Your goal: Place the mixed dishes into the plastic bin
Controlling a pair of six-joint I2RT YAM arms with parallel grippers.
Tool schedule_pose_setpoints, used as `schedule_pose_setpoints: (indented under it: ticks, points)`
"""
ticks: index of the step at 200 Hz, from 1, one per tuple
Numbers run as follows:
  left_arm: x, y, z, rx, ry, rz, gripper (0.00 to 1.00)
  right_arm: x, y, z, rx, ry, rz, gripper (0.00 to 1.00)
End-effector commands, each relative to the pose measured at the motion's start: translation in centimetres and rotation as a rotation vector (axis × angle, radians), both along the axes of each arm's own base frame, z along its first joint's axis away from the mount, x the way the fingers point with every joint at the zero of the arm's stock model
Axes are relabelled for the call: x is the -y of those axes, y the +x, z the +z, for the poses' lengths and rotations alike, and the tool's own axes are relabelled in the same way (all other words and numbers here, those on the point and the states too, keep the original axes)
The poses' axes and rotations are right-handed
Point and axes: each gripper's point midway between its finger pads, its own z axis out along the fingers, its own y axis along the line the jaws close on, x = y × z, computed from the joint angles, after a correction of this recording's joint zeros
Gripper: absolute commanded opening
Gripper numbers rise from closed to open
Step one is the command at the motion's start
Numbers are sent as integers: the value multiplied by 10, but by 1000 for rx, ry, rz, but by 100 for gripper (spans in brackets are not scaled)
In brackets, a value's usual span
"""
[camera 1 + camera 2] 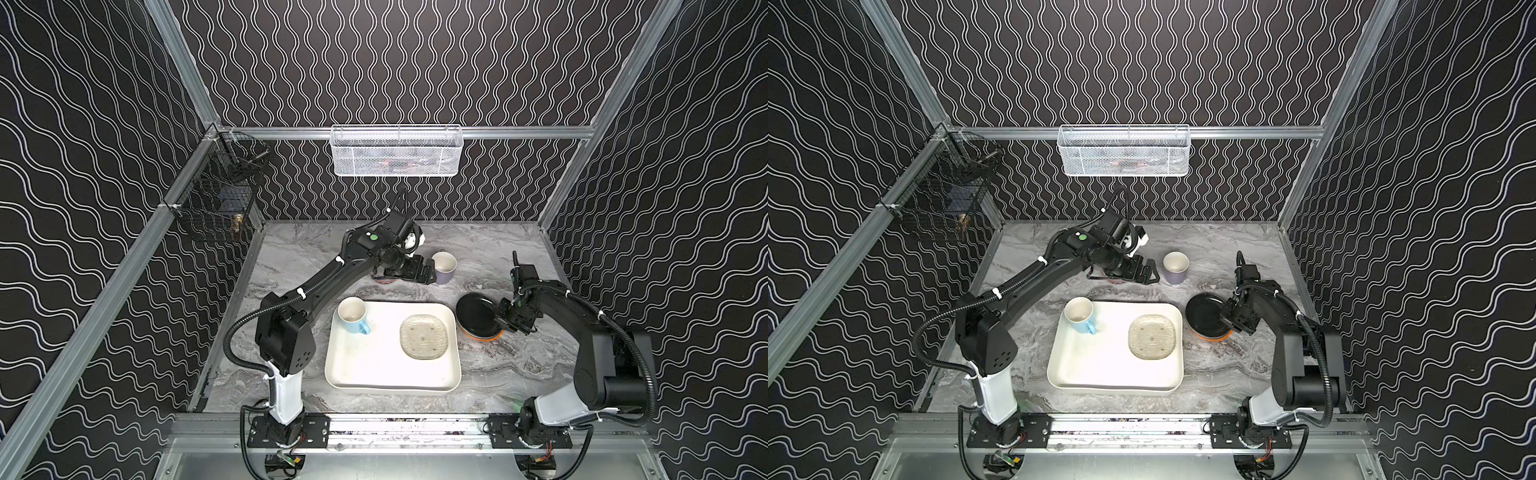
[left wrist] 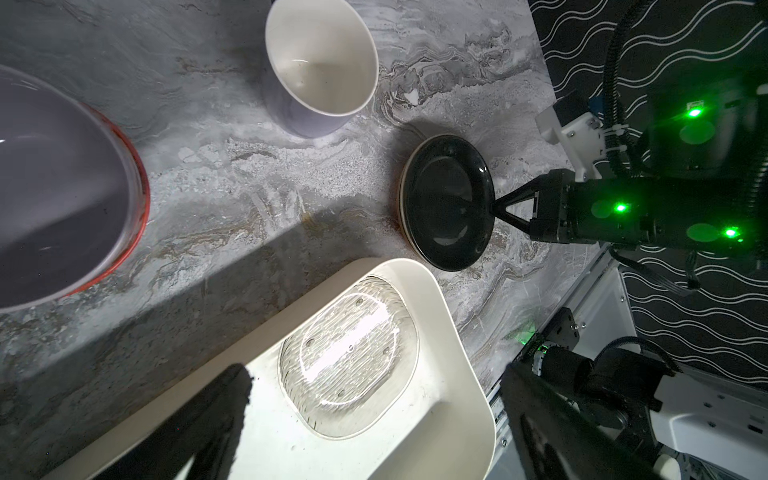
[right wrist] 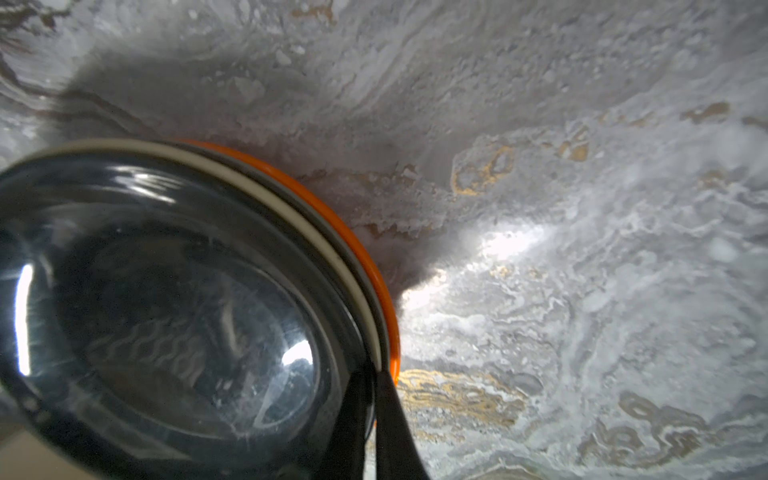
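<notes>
Black plate (image 1: 476, 318) lies just beside the plastic bin (image 1: 374, 365); we see the right pincer (image 2: 495, 206) pinched on its rim, the left pincer (image 1: 1147, 272) spread wide near the lavender-grey mug (image 1: 444, 267).

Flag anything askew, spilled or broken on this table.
Only the black plate stands out. It lies off-centre over the orange plate, whose rim peeks out on one side, and the right tool is pinching the black plate's rim. Nothing looks spilled or broken.
</notes>
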Motion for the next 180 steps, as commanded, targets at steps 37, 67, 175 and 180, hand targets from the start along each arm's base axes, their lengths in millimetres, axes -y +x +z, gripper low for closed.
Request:
schedule_pose_setpoints:
  ticks: [37,67,175,180]
  points:
    - [4,1,4,14,-10,-23,99,2,-5,15,3,-11,-3,7]
    - [4,1,3,15,-10,-27,99,1,-8,15,7,-3,-5,7]
    - [1,-3,0,17,-2,-35,99,10,23,3,62,-42,-17,29]
    - [1,-3,0,17,-2,-35,99,10,23,2,60,-43,-15,28]
